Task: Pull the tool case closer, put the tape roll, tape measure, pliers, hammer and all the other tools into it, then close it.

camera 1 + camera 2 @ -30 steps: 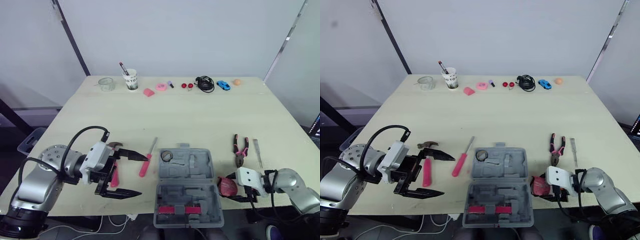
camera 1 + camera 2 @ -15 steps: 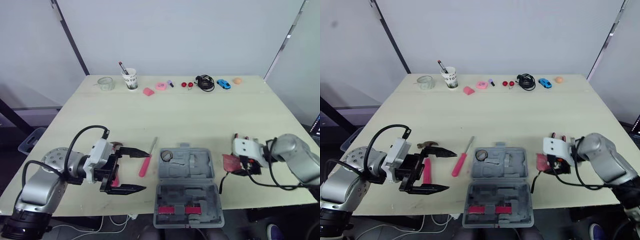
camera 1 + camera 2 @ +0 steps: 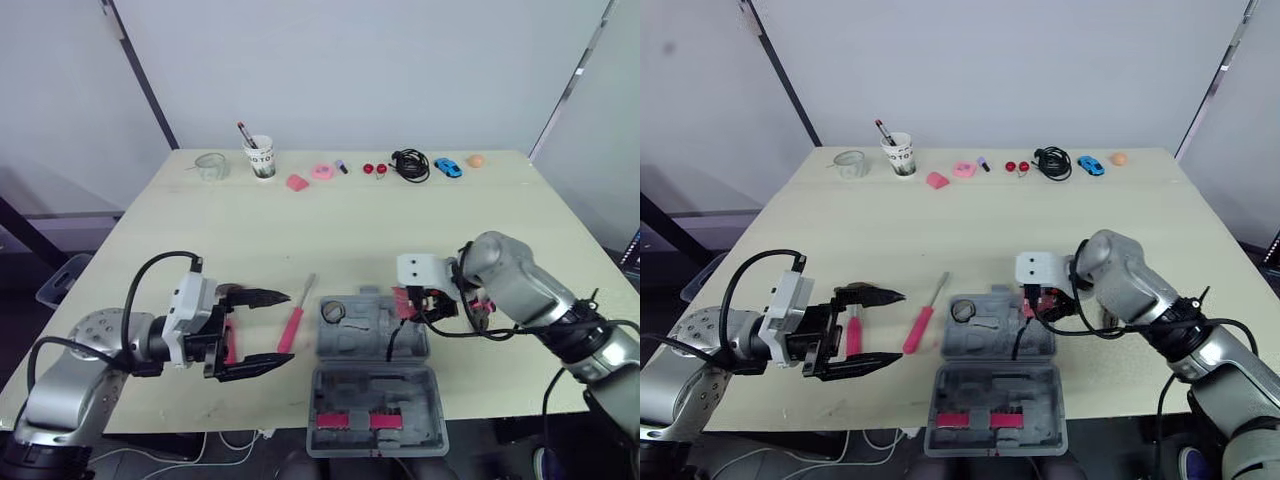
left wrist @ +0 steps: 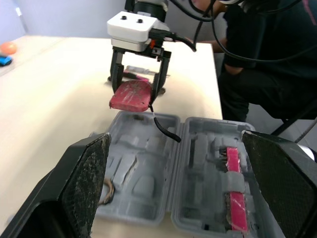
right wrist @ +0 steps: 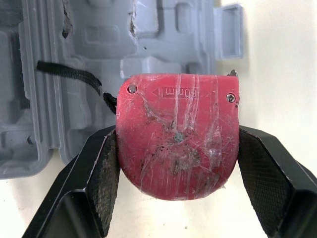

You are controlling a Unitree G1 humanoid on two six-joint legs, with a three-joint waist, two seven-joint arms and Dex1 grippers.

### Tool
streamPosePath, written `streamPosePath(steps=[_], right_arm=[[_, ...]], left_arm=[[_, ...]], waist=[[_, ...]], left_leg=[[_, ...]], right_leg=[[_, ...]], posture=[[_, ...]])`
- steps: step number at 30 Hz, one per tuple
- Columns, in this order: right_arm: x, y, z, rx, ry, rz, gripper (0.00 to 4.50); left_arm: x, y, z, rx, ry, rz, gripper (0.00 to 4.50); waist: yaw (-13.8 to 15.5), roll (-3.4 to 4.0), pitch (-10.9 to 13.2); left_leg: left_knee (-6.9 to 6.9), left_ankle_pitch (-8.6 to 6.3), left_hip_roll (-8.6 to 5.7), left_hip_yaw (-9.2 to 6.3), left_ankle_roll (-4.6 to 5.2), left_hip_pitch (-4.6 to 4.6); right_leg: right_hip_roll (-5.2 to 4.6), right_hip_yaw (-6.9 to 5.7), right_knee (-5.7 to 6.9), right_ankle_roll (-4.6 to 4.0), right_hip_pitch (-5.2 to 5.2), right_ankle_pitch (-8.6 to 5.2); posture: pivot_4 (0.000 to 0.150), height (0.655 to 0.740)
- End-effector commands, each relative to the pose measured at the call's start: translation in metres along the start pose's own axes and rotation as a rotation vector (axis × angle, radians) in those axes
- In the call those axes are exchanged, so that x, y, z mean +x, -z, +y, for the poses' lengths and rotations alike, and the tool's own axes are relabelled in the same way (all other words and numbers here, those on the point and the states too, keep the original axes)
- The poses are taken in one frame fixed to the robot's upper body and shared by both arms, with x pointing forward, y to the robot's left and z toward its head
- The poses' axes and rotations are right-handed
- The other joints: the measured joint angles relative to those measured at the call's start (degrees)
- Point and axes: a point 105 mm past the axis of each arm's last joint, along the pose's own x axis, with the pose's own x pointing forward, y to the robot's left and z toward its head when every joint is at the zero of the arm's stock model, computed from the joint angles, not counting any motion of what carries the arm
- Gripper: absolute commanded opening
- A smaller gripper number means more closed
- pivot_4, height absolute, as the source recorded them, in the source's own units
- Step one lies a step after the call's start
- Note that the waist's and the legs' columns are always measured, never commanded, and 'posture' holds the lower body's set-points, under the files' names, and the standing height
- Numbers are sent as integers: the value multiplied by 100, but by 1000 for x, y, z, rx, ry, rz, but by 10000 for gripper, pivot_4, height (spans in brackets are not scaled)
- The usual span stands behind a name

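While the right hand (image 3: 418,303) pinches the red tape measure (image 5: 177,141) between its two fingers, it hangs over the right edge of the far half of the open grey tool case (image 3: 372,375), black strap dangling onto the tray. Left of the case, the left hand (image 3: 262,332) is held open in the air near the hammer (image 3: 229,346) and pink screwdriver (image 3: 293,325) on the table (image 3: 350,230).

Head pair looks down; both wrists (close) share tool case (image 4: 143,163).
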Motion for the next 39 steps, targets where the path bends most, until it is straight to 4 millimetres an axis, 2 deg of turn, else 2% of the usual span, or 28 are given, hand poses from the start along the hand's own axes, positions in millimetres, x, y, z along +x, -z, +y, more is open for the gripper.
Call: streamPosePath(steps=[1, 11, 30, 31, 34, 39], right_arm=[[0, -5, -6, -43, 24, 44, 29157], [24, 0, -3, -96, 9, 140, 29157], [45, 0, -2, -98, 6, 128, 29157], [45, 2, -2, -101, 8, 131, 34157], [45, 3, -2, -91, 17, 127, 44625], [36, -1, -2, -81, 29, 108, 44625]], left_arm=[[-2, -10, 0, 46, -25, -7, 45000], [-6, -4, -1, 26, -54, 8, 45000], [-2, -6, -2, 28, -25, 19, 45000], [-2, -6, -2, 27, -22, 20, 45000], [-1, -6, -2, 24, -18, 21, 45000], [0, -6, -3, 22, -11, 20, 45000]], waist=[[-1, 0, 0], [-61, 0, 0], [-149, -2, -1], [-150, -2, -1], [-151, -3, -2], [-150, -2, -1]], left_leg=[[0, 0, 0, 0, 0, 0], [-4, 0, -1, 1, -1, 1], [-8, 0, -1, 2, -2, 2], [-9, 0, -1, 1, -2, 3], [-9, 0, -1, 1, -2, 3], [-9, 0, 0, 2, -2, 5]], right_leg=[[0, -1, 0, 0, 0, 0], [-2, -2, 0, 0, -2, 0], [-2, -1, -1, -1, -2, 0], [-2, -1, -1, -1, -2, 0], [-2, -2, -1, -1, -2, 0], [-2, 0, 0, -1, -2, 0]], posture=[[1500, 7400], [1500, 7400], [1500, 7400], [1500, 7400], [1500, 7400], [1500, 7400]])
